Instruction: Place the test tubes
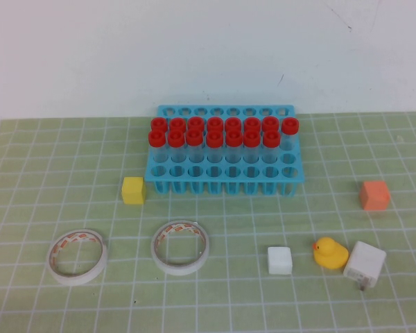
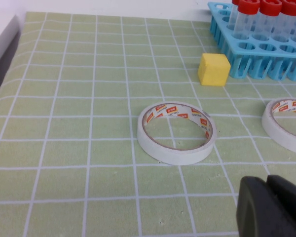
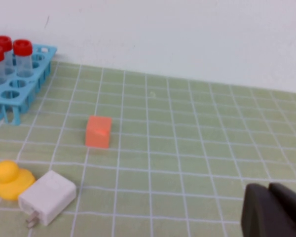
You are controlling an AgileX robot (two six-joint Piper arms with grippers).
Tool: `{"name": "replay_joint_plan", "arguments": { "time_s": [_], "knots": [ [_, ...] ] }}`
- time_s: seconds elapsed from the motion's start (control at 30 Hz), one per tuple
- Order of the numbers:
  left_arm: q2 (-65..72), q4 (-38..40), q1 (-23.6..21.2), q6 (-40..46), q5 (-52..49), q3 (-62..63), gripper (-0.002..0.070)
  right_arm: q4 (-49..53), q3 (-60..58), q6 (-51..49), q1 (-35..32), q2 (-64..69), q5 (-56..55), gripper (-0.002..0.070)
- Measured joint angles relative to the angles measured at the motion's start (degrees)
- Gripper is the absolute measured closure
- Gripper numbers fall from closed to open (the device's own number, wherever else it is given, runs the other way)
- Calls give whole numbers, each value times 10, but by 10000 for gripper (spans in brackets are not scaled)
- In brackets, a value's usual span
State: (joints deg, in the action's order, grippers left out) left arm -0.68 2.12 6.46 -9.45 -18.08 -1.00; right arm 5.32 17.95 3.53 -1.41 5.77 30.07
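Note:
A blue test tube rack (image 1: 224, 172) stands at the middle back of the green mat, with several red-capped test tubes (image 1: 215, 131) upright in its middle rows. The rack (image 2: 259, 49) with tubes also shows in the left wrist view, and its end (image 3: 15, 89) in the right wrist view. Neither arm appears in the high view. My left gripper (image 2: 267, 187) is shut and empty, hovering over the mat near a tape roll (image 2: 175, 131). My right gripper (image 3: 269, 195) is shut and empty over bare mat, apart from the orange cube (image 3: 98, 131).
On the mat lie two tape rolls (image 1: 76, 256) (image 1: 180, 246), a yellow cube (image 1: 133, 189), an orange cube (image 1: 374, 195), a white cube (image 1: 279, 260), a yellow rubber duck (image 1: 328, 252) and a white charger plug (image 1: 365, 264). A white wall runs behind the rack.

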Motion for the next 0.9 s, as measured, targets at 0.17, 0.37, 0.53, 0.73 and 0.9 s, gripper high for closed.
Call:
{"name": "replay_joint_plan", "arguments": {
  "time_s": [0.17, 0.37, 0.53, 0.73, 0.9],
  "knots": [
    [0, 0, 0, 0, 0, 0, 676, 17, 0, 0, 0, -24, 0, 678],
    [0, 0, 0, 0, 0, 0, 676, 18, 0, 0, 0, -25, 0, 678],
    [0, 0, 0, 0, 0, 0, 676, 19, -24, 0, 0, -37, -17, 678],
    [0, 0, 0, 0, 0, 0, 676, 19, -98, 0, 0, -65, -31, 678],
    [0, 0, 0, 0, 0, 0, 676, 19, -164, 0, 0, -65, -39, 678]
  ]
}}
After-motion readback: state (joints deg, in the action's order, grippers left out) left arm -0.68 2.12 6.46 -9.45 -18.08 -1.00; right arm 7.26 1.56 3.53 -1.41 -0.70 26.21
